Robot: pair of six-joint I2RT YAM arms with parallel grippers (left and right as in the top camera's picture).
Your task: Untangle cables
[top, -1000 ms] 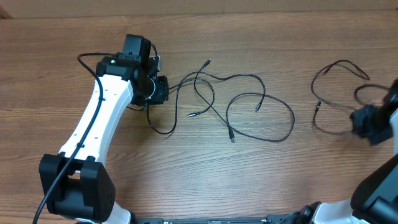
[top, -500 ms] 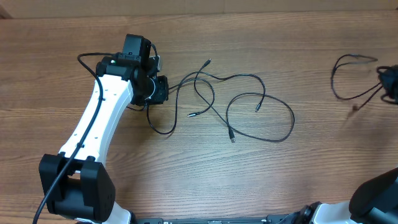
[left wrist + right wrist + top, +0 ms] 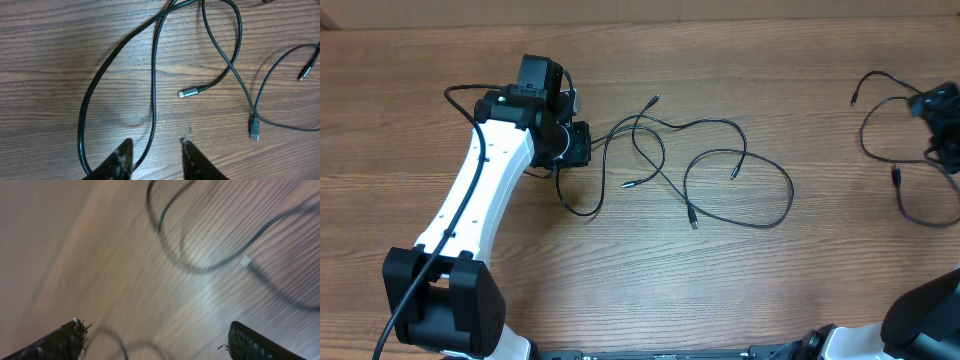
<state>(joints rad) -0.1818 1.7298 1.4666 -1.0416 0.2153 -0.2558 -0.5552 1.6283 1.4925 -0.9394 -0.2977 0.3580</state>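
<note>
Our left claw (image 3: 156, 157), fingers parted, hovers well above a loop of the thin black tangled cables (image 3: 154, 90) on the wooden desk (image 3: 620, 290). Our right claw (image 3: 160, 340) gapes wide, empty, over the separate black cable (image 3: 864, 133), seemingly laid aside to thin the tangle.

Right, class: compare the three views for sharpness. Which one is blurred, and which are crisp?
Right wrist: heavily blurred, the cable smeared and the table grain streaked. Left wrist: sharp, cables and plug crisp. Overhead: clear, evenly lit.
</note>
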